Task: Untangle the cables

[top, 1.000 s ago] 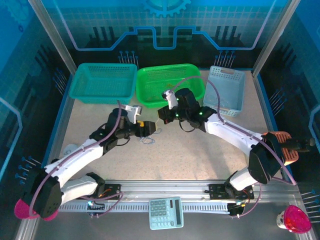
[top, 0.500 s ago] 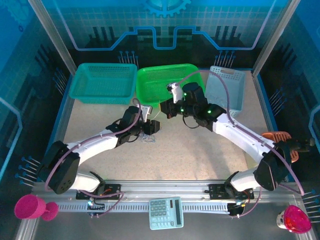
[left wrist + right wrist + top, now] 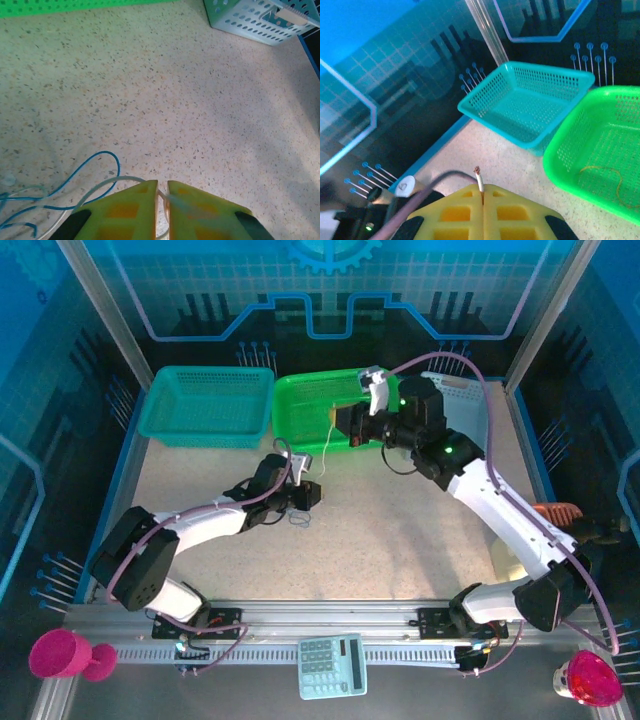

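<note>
Fingers (image 3: 135, 205) of your left gripper (image 3: 162, 186) are closing on the white cable (image 3: 326, 445) beside the blue cable (image 3: 97, 161) on the worktop (image 3: 400, 530). Your right gripper (image 3: 482, 189), fingers together on the cable's end, has lifted over the green basket (image 3: 305, 405).

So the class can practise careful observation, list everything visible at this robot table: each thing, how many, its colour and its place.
teal plastic mesh basket: one, teal, far left of the speckled table.
green plastic mesh basket: one, green, far middle.
pale blue perforated plastic basket: one, pale blue, far right.
thin white cable: one, white, hanging above the table's middle.
thin blue cable: at least one, blue, looped on the table.
thin yellow-orange cable: one, yellow-orange, inside the green basket.
pale blue calculator: one, pale blue, near rail.
magenta goblet-shaped objects: two, magenta, near corners.
orange ribbed object: one, orange, right edge.
left gripper: yellow fingers, nearly shut on the white cable, low.
right gripper: yellow fingers, shut on the white cable, raised.
</note>
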### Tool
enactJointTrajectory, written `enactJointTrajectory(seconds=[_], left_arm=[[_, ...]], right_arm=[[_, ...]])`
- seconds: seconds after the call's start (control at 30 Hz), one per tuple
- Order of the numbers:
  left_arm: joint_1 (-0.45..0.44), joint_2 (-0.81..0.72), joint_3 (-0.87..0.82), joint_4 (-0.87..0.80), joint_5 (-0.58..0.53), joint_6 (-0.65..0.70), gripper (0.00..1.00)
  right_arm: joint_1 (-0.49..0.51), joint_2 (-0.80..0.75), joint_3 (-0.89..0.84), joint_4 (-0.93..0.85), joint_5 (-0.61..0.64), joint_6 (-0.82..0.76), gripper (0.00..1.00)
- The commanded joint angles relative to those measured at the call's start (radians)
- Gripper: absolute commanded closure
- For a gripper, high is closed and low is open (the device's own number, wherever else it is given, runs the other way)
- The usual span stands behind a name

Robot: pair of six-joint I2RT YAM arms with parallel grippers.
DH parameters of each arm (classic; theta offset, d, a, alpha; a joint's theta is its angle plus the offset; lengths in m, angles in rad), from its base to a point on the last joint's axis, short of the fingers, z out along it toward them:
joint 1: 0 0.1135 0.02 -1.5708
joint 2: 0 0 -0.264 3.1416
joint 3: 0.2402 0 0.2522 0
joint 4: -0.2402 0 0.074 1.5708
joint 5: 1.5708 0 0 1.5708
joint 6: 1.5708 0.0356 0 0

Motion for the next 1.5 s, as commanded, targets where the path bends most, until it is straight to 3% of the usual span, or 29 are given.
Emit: enactJointTrajectory(seconds=[0.0, 0.63, 0.73, 0.97, 1.03, 1.2, 1.47], left_arm=[[-0.017, 0.025, -0.014, 0.030, 0.028, -0.020, 0.86], [-0.042, 0.051, -0.042, 0.069, 0.025, -0.040, 0.94], [-0.043, 0.054, -0.040, 0.073, 0.027, -0.040, 1.00], [-0.043, 0.048, -0.040, 0.080, 0.036, -0.044, 1.00], [-0.044, 0.023, -0.041, 0.072, 0.037, -0.043, 0.84], [-0.044, -0.081, -0.041, 0.018, 0.035, -0.027, 0.56], [-0.044, -0.288, 0.017, -0.089, 0.031, 0.041, 0.28]], right_arm=[[-0.035, -0.038, 0.070, 0.028, -0.033, 0.028, 1.00], [-0.249, -0.010, 0.276, 0.223, -0.103, 0.251, 1.00], [-0.272, -0.010, 0.287, 0.256, -0.106, 0.284, 1.00], [-0.280, -0.003, 0.262, 0.273, -0.148, 0.321, 1.00], [-0.279, -0.017, 0.216, 0.278, -0.148, 0.322, 1.00], [-0.279, -0.053, 0.124, 0.278, -0.150, 0.314, 1.00], [-0.250, -0.082, 0.054, 0.261, -0.166, 0.296, 1.00]])
